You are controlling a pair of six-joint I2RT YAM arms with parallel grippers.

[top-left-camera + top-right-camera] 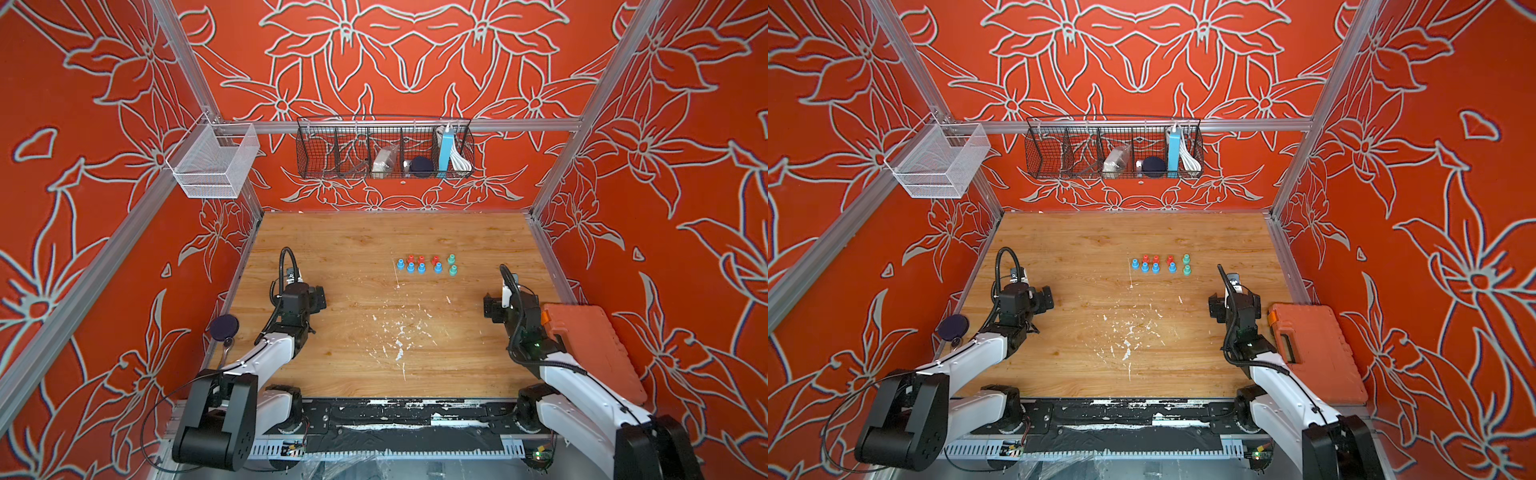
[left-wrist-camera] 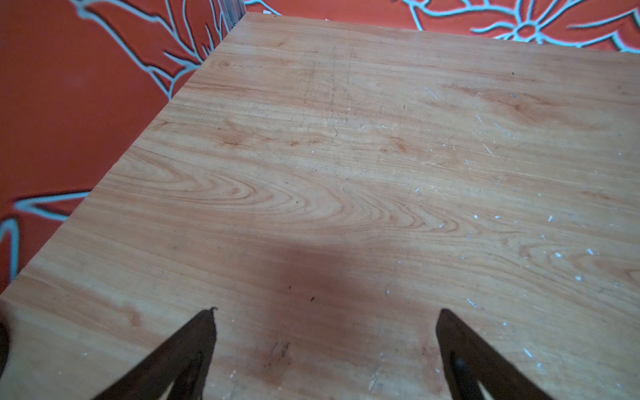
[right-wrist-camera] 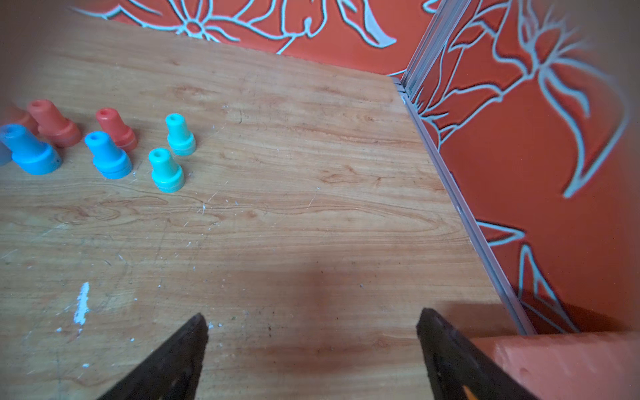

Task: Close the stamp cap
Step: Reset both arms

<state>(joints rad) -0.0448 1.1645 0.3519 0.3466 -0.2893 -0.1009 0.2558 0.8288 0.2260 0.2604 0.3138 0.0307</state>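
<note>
Nine plastic stamps (image 1: 421, 268) are stood upright on the desk (image 1: 353, 340), far and right of centre, well apart from both hands. The left hand (image 2: 327, 311) and right hand (image 3: 311, 315) are spread and empty. Each stamp is judged light, stiff and easily toppled; the narrow stem should be gripped.

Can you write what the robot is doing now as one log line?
left gripper: open, empty | right gripper: open, empty | stamps: upright on table, untouched
</note>
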